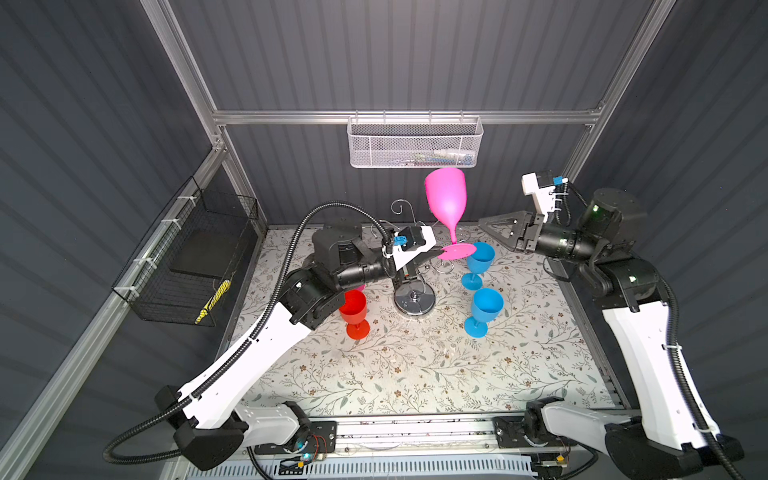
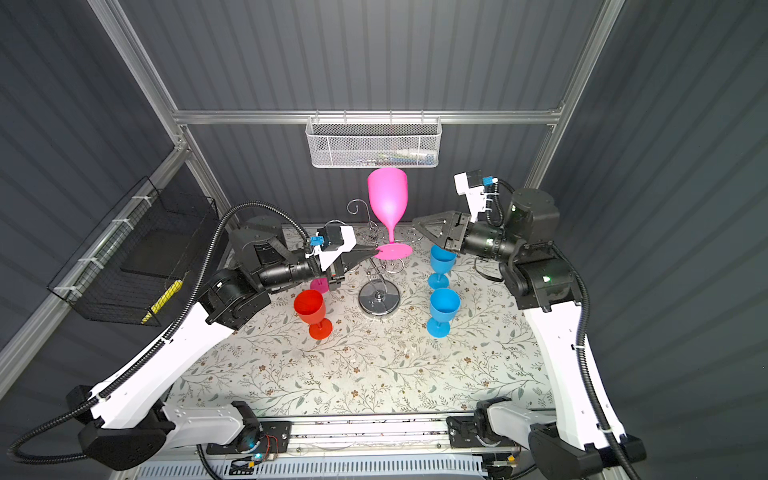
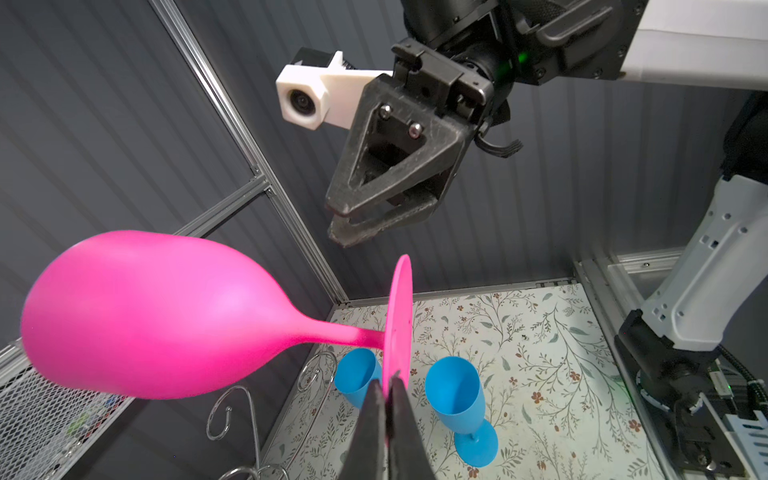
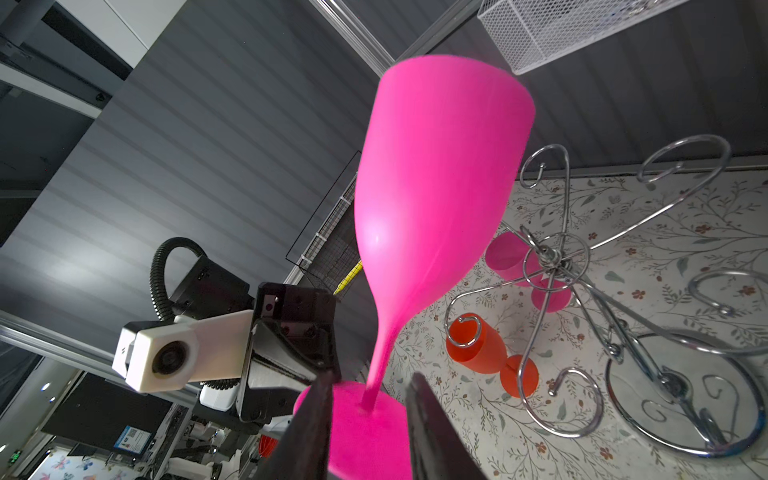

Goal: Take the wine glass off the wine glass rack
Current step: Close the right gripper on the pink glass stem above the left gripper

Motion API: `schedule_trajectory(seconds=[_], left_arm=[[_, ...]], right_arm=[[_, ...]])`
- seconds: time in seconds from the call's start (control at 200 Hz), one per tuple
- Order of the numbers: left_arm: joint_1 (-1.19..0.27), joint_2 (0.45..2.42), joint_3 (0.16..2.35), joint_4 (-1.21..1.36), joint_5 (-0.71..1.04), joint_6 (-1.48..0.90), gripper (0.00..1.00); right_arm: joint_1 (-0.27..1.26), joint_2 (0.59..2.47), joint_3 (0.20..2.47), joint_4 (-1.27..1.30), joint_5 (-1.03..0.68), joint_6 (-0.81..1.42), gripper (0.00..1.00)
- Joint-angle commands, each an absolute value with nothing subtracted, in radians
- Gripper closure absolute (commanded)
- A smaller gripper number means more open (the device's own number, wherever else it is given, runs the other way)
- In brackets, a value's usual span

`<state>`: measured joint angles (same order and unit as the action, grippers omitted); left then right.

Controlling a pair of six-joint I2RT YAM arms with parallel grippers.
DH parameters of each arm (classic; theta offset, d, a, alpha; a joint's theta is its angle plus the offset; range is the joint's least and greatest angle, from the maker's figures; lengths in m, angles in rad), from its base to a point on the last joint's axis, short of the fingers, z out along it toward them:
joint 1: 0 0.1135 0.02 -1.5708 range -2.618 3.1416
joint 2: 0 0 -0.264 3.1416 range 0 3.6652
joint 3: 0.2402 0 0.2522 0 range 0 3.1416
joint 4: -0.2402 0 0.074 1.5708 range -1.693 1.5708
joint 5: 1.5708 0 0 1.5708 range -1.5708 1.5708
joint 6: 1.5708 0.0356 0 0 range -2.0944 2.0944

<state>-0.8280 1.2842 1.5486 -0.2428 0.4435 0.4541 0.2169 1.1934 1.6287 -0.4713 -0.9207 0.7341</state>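
The left gripper (image 3: pixel 388 386) is clenched on the rim of the pink wine glass's (image 1: pixel 445 197) foot, holding it upright in the air above the wine glass rack (image 1: pixel 414 298), apparently clear of its arms; the right gripper (image 3: pixel 336 222) hangs just beside the foot, jaws parted, empty; the glass looks light, stiff and smooth, so it may swivel in this rim pinch; the stem seems the surer hold.

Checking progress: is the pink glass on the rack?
Off: left gripper pinches pink glass by its foot, bowl up, clear of the rack.
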Motion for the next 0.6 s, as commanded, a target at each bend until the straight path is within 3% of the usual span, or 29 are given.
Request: schedule_trajectory(seconds=[0.0, 0.595], left_arm=[[-0.85, 1.285, 1.574, -0.263, 0.414, 0.535, 1.0], [-0.905, 1.3, 1.582, -0.312, 0.301, 0.627, 1.0]], right_arm=[[0.242, 1.204, 1.609, -0.444, -0.945, 0.732, 0.66], [0.342, 1.216, 1.525, -0.422, -0.913, 0.729, 0.7]])
